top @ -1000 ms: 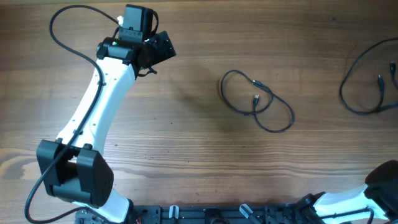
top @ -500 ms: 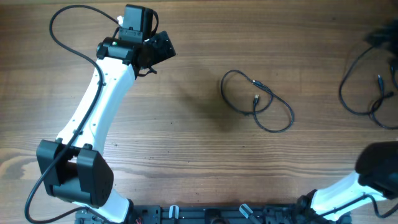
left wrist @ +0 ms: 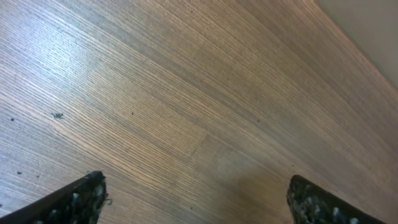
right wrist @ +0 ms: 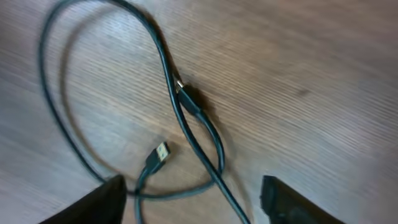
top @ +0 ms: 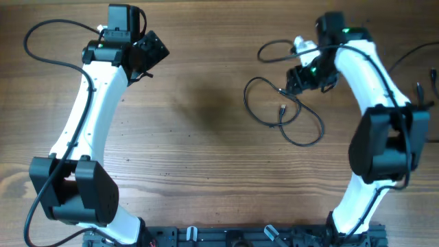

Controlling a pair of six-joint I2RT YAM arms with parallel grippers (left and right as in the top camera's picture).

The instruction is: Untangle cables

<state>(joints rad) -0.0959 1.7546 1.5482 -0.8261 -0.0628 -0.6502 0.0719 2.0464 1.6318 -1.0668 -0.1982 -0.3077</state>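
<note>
The left gripper (left wrist: pixel 196 186) and right gripper (right wrist: pixel 191 185) are extended far, both spread, the right above one looped cable (right wrist: pixel 171 74) with two plugs (right wrist: pixel 160 152).

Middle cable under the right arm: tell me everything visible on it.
The cable is thin, dark and rubbery-looking. It lies flat on the wooden table in loose loops that cross over themselves. Both ends sit inside the coil: a flat metal USB plug and a smaller dark plug. It looks like one cable, with no tight knot visible. The open right gripper hangs above it; only the table appears to touch it.
</note>
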